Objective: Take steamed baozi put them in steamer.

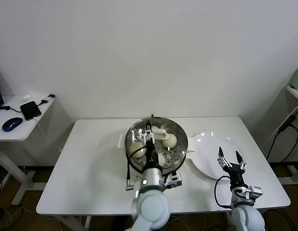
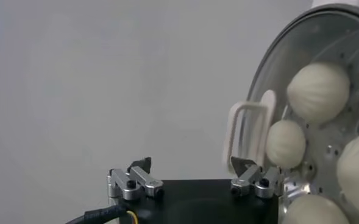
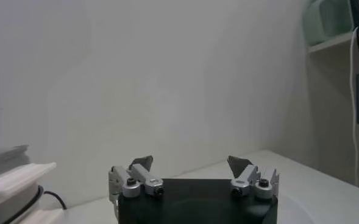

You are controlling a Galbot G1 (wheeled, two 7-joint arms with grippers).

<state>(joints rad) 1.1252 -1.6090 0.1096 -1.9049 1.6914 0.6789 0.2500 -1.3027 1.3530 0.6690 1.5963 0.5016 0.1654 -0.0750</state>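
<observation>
Baozi sitting in steamer, both grippers spread wide and holding nothing.

Head view: steamer (image 1: 157,144) sitting on the white table (image 1: 91,159) near its middle, toward the far edge; steamed baozi (image 1: 169,140) lying on the perforated tray inside; left gripper (image 1: 149,136) hovering over the steamer, fingers spread wide, gripping nothing; right gripper (image 1: 230,159) hanging over the near rim of the white plate (image 1: 206,147) just beside the steamer, toward the table's right edge, fingers wide apart.
Left wrist view: showing four steamed baozi (image 2: 318,91) in the steamer (image 2: 344,24), left gripper (image 2: 191,169) fingers wide, nothing between.
Right wrist view: showing right gripper (image 3: 191,165) fingers wide, empty.
</observation>
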